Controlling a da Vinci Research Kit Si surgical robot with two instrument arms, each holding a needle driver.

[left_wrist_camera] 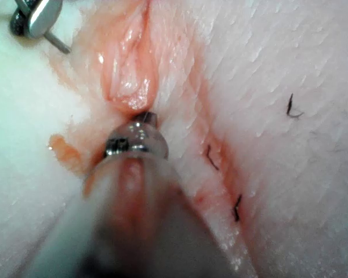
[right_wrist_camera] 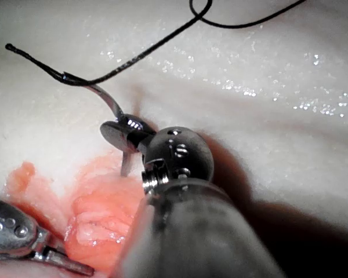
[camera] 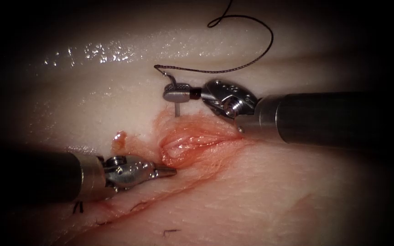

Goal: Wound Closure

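Note:
The right tool (camera: 177,94) reaches in from the right, its jaws shut on the curved needle (camera: 177,109) near the middle of its curve. The needle's tip (right_wrist_camera: 123,169) points down at the tissue just above the cut (camera: 192,139), at the edge of the red patch; I cannot tell whether it touches. From the needle's tail (right_wrist_camera: 98,92) the dark thread (camera: 251,64) loops up across the pale tissue. The left tool (camera: 167,172) lies low on the left. Its jaws are shut on nothing I can see, with the tip (left_wrist_camera: 145,119) against the swollen pink lip of the cut.
Short dark thread ends (camera: 77,207) (camera: 169,232) stand along the lower part of the cut, also as thread ends (left_wrist_camera: 211,157) beside the left tool. A small red scrap of tissue (camera: 120,138) sits left of the cut. Red fluid stains the lips.

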